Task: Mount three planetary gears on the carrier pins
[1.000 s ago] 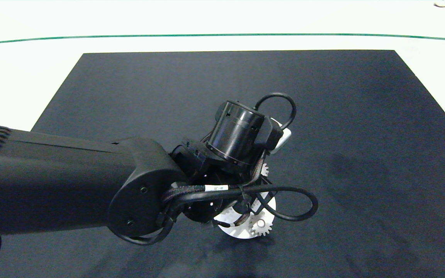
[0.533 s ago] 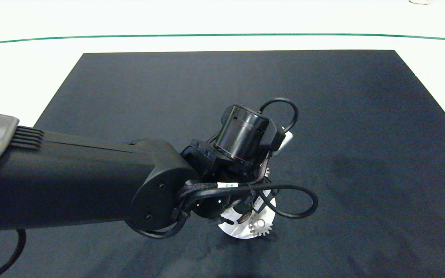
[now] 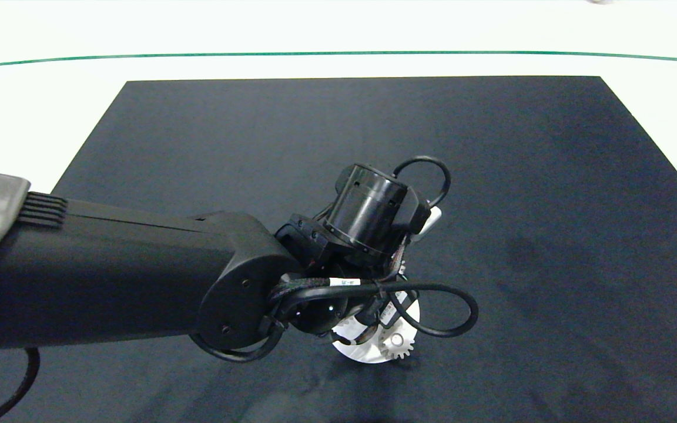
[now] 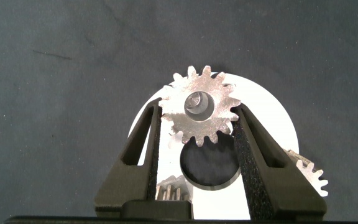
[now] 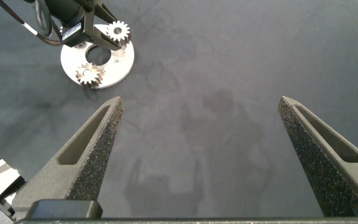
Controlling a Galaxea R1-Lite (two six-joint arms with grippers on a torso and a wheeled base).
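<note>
A white tabletop (image 3: 33, 106) carries a large matte black mat (image 3: 520, 194) with a fine, cloth-like surface. The bulky, smooth dark left arm (image 3: 109, 282) reaches in over the mat, its round black wrist housing and looped cables hanging above a flat white ring-shaped disc (image 3: 362, 352) with a wide round centre hole. The left gripper (image 4: 197, 134) stands right over this disc (image 4: 272, 118), its jaws, lined with coarse black foam pads (image 4: 247, 155), pinching a silver-grey spur gear (image 4: 199, 114) by its pointed teeth; the gear lies flat above the disc's rim, and a pale round pin end shows inside its bore. A second identical toothed gear (image 3: 396, 343) sits on the disc's near edge with a whitish peg through its centre, and the wrist view shows parts of this gear and one more at the disc's edge (image 4: 309, 177) (image 4: 169, 190), both partly hidden by the fingers. The right gripper (image 5: 197, 124) hovers well apart from the disc (image 5: 98, 59), above bare mat, its grainy grey jaws spread wide with nothing between them.
</note>
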